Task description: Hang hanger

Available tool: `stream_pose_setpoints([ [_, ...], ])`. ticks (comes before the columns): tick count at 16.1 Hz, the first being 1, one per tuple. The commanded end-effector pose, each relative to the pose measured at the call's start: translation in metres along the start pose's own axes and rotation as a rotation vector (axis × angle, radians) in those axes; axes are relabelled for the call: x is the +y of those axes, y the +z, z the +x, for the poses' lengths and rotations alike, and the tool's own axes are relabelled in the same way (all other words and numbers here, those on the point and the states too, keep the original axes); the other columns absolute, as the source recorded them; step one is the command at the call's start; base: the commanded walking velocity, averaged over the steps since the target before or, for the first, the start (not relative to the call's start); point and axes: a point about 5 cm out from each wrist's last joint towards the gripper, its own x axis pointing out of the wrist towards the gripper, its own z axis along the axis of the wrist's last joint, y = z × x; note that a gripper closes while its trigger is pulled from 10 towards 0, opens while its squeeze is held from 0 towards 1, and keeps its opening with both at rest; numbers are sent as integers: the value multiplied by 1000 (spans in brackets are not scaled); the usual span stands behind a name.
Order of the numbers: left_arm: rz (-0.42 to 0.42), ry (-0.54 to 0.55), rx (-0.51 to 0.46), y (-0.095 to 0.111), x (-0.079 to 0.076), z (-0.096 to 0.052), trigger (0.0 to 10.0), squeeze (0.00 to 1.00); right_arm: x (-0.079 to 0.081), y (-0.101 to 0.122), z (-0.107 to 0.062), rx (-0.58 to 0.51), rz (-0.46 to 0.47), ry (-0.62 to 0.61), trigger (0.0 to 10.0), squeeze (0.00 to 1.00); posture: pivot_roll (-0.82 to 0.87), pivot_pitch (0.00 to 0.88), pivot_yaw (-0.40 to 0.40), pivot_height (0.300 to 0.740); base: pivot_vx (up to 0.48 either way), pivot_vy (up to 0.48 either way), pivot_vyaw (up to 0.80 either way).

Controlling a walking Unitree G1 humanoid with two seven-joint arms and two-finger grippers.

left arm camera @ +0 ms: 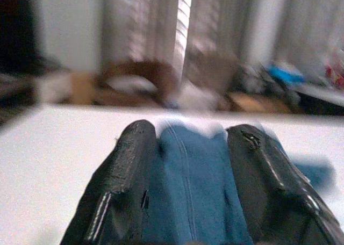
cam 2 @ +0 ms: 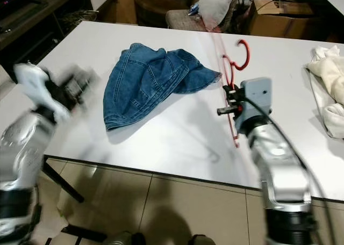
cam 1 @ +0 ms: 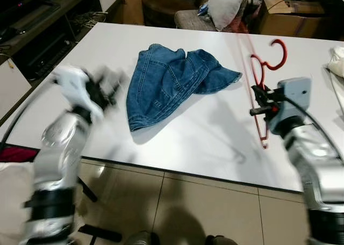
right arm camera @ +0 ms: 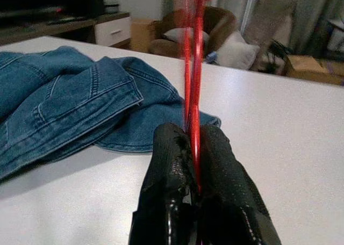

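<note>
Hanger (cam 1: 262, 89), long axis running up-frame, is pinched in the closed right claw (cam 1: 262, 101); left claw (left arm camera: 188, 191) gapes toward the jeans (cam 1: 169, 81).

A thin red hanger (cam 1: 262, 89) is standing tilted over the white tabletop (cam 1: 204, 127), its curled hook (cam 1: 277, 54) pointing to the right. The right tool (cam 1: 262, 102) is pinching its wire frame between closed fingers, just beside the crumpled blue denim garment (cam 1: 172, 81) lying mid-tabletop.
</note>
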Motion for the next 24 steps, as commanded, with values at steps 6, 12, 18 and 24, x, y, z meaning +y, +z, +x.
stream_pose_setpoints([
  [6, 150, 109, 190, -51, -37, -31, 10000, 561, 22, -20, -17, 68, 98, -103, 10000, 0, -126, 65, 47, 740, 0, 0, 0],
  [12, 201, 103, 218, -57, -47, -34, 10000, 557, 32, -17, -14, 49, -1, -53, 10000, 0, -117, 74, 21, 740, 0, -447, 0],
  [18, 176, 94, 216, -57, -54, -32, 10000, 553, 25, -14, -15, -12, -81, -179, 10000, 0, -131, 80, 35, 740, 0, -480, -679],
  [24, 150, 102, 213, -57, -55, -31, 10000, 557, 34, -8, -13, -50, -74, -101, 10000, 0, -131, 87, 37, 740, 0, -480, 0],
])
